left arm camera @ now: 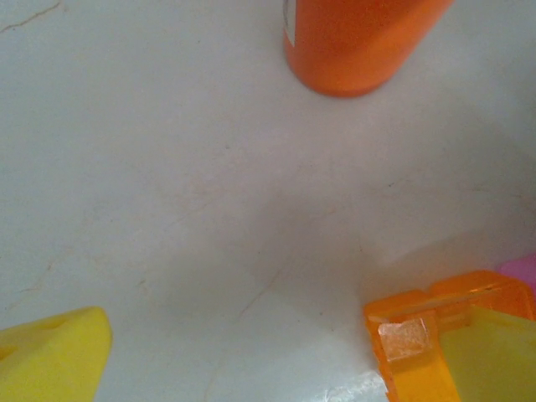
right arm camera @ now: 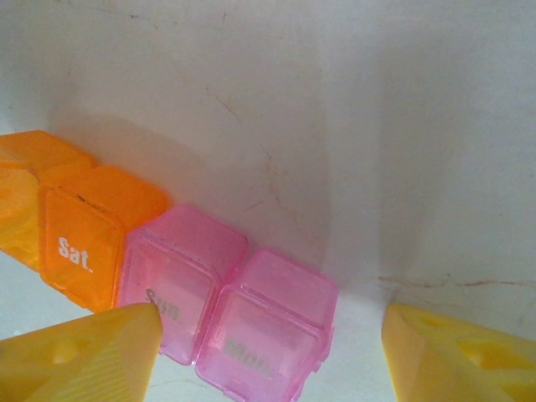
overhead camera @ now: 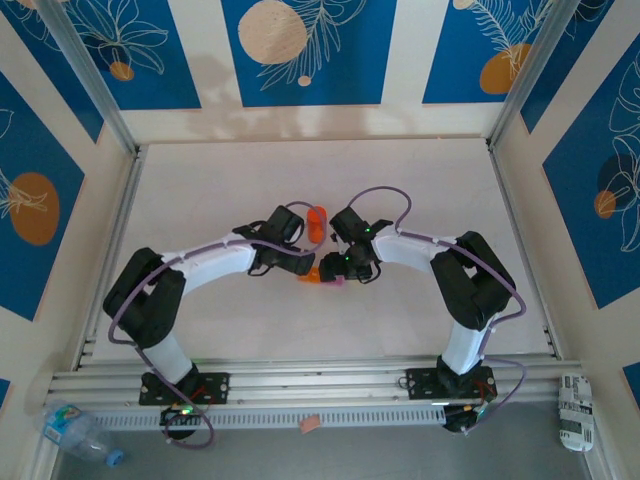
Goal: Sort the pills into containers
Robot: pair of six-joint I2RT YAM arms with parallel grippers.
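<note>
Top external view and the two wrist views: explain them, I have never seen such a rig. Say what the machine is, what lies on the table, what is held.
The machine is two robot arms bolted at the near edge of a table, each ending in a two-finger gripper. The top external view looks down from above: the left gripper and right gripper meet mid-table. Each wrist view comes from a camera on that arm; the yellow wedges are its own fingers. On the table lie a pill strip, one orange compartment marked Sat. and two pink, and an orange bottle just beyond it. Both grippers are open; nothing is held.
</note>
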